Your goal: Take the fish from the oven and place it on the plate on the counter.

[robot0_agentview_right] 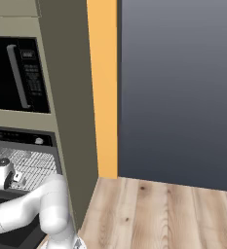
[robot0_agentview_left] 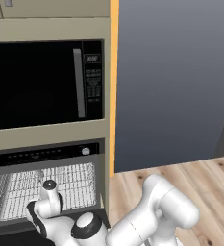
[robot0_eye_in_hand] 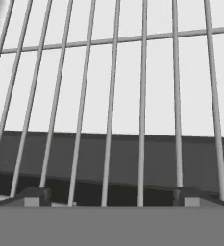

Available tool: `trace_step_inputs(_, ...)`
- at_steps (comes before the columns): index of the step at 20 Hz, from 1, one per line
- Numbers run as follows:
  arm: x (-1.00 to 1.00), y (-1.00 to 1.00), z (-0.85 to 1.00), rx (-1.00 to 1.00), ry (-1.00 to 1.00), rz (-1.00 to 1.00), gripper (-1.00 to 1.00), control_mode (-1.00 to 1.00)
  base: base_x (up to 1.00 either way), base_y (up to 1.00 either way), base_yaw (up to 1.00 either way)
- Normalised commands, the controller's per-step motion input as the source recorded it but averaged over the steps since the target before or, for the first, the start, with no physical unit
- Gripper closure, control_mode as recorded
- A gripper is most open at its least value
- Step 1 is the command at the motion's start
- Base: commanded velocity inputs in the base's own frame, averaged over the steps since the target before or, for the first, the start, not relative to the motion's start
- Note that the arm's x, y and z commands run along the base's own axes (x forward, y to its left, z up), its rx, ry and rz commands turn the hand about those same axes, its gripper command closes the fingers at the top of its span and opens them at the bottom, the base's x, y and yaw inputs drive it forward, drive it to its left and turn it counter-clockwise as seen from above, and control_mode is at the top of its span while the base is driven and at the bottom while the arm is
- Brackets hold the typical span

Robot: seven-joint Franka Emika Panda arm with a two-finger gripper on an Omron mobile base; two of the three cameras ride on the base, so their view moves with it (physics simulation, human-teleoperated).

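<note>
While the white arm point(robot0_agentview_left: 147, 214) bends low across the bottom of the left base view, its wrist reaches into the oven point(robot0_agentview_left: 46, 185), whose door hangs open below a black control strip with one small silver knob point(robot0_agentview_left: 85, 151). Grey wire racks point(robot0_agentview_left: 70, 185) fill the lit cavity, and the hand sits right in front of them, low in the opening. From the right base view the same reach shows from the other side: the arm point(robot0_agentview_right: 34, 206) curls in from the lower left and the wrist ends against the racks point(robot0_agentview_right: 32, 163) under the control strip. Above the oven sits a black microwave point(robot0_agentview_left: 41, 84) with a vertical grey handle point(robot0_agentview_left: 78, 84) and a keypad, set in a beige cabinet column point(robot0_agentview_right: 68, 121). Beside the column run an orange strip point(robot0_agentview_right: 103, 87), a dark grey wall point(robot0_agentview_right: 178, 87) and a pale wood floor point(robot0_agentview_right: 154, 214). In the hand view the gripper point(robot0_eye_in_hand: 111, 197) stands wide, its two dark fingertips point(robot0_eye_in_hand: 34, 196) far apart at the bottom with nothing between them, close over the rack wires point(robot0_eye_in_hand: 111, 110) with a dark band beneath. Where the fish lies cannot be told from these views.
</note>
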Motion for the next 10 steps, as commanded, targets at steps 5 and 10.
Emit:
trace_step_inputs(5,-1.00,0.00,-0.77,0.00,0.16,0.00,-1.00,-1.00,0.00,0.00,0.00)
trace_step_inputs(10,-1.00,0.00,-0.87,0.00,0.13,0.00,-1.00,-1.00,0.00,0.00,0.00)
